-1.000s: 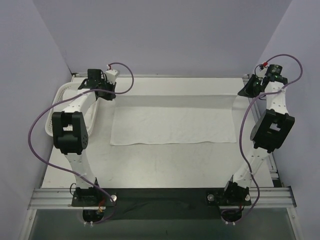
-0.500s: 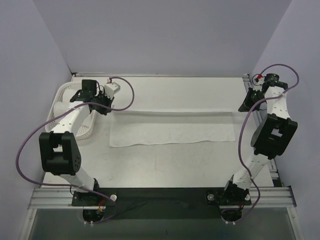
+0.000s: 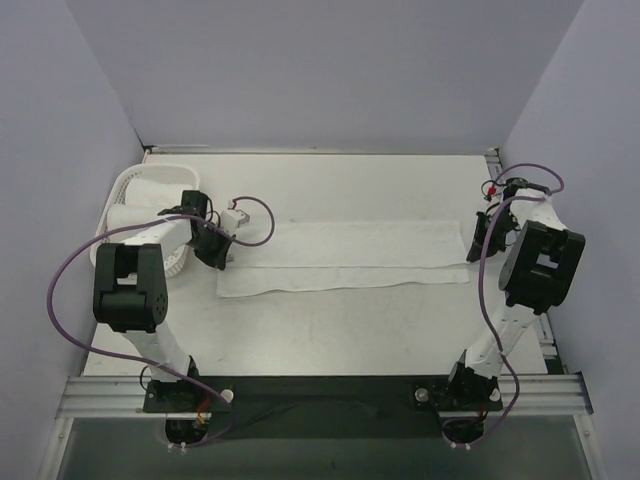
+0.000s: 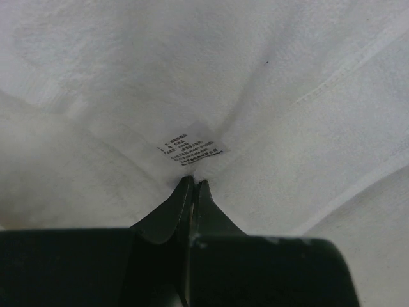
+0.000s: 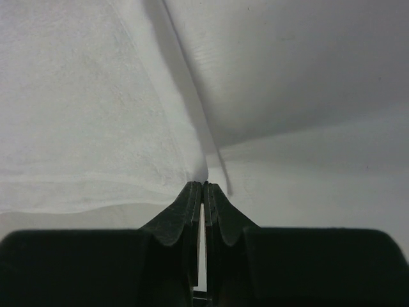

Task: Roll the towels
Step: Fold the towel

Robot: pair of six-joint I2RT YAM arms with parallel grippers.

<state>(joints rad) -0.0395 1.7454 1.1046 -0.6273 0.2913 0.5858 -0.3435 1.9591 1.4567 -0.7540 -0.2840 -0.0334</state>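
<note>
A white towel [image 3: 345, 258] lies across the table as a long strip, its far half folded over toward the front. My left gripper [image 3: 218, 252] is shut on the towel's left folded corner; in the left wrist view the jaws [image 4: 193, 182] pinch the cloth just below a small printed label [image 4: 190, 151]. My right gripper [image 3: 474, 245] is shut on the towel's right folded corner; in the right wrist view its jaws [image 5: 202, 185] hold the cloth edge [image 5: 96, 128], with the table beyond.
A white basket [image 3: 128, 195] holding rolled white towels stands at the table's left edge, just behind the left arm. Purple cables loop beside both arms. A metal rail [image 3: 320, 392] runs along the near edge.
Both grippers have come from the far edge toward the front, pulling the towel's far edge over the near part. The towel now shows as a narrower folded strip.
</note>
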